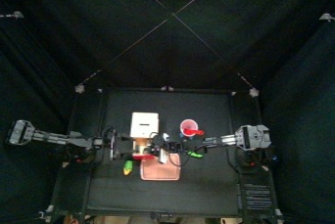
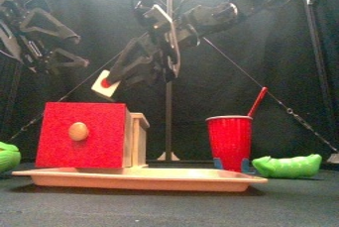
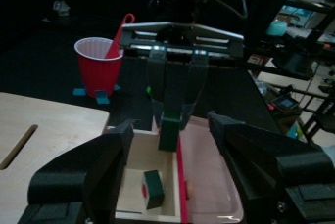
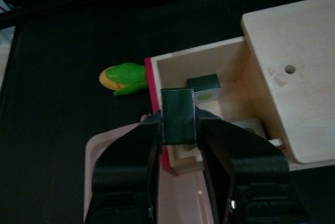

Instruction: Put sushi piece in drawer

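Pink tray [image 2: 146, 179] sits nearest the front edge of the table, and behind it stands the wooden drawer box with its red drawer front [image 2: 82, 135] and round knob facing out. Beside the tray are a red cup [image 2: 229, 142] with a red spoon, a green toy [image 2: 286, 165] toward the right edge and another green toy [image 2: 8, 157] at the left edge.

From the wrist views the drawer [image 4: 210, 81] is pulled open, and at least two small blocks already lie inside it. The right gripper [image 4: 178, 130] hangs over the open drawer with its jaws closed narrow on the sushi piece [image 4: 178, 113], a dark green, box-shaped thing held upright above the compartment. The left gripper [image 3: 170, 164] is close by at the drawer with its jaws spread wide, holding nothing.

The piece looks light and stiff, probably a plastic toy with smooth, flat sides, so it could slip or tip if pinched off-centre. Gripping across the two broad faces near the middle seems the safest hold.
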### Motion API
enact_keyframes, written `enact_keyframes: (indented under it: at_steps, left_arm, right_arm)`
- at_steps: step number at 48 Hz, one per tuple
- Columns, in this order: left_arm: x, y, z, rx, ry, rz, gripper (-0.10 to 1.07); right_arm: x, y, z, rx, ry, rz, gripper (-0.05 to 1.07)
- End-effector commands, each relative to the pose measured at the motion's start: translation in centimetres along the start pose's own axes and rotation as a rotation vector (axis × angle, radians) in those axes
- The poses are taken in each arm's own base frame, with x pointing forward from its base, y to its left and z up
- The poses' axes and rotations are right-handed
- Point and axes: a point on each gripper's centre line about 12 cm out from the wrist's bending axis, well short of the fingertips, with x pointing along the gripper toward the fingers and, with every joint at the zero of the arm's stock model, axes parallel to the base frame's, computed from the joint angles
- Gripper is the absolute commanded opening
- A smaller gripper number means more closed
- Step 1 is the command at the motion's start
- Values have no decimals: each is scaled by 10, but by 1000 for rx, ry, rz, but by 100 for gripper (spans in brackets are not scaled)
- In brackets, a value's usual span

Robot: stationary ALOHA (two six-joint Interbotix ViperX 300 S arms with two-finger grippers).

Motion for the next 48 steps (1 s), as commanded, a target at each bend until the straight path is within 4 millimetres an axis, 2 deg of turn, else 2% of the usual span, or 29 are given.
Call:
enact_keyframes:
  at_steps: [1, 9, 22, 48]
  left_arm:
    - [2, -1, 5, 2, -18, -4, 96]
    - [2, -1, 5, 2, -18, -4, 96]
    - [2, -1, 5, 2, -19, -5, 96]
    - [2, -1, 5, 2, -18, -4, 96]
  right_arm:
    - [0, -4, 21, 6, -52, -3, 60]
    - [6, -13, 23, 16, -56, -19, 66]
    - [13, -16, 21, 17, -51, -23, 77]
    - [14, -12, 22, 17, -53, -15, 78]
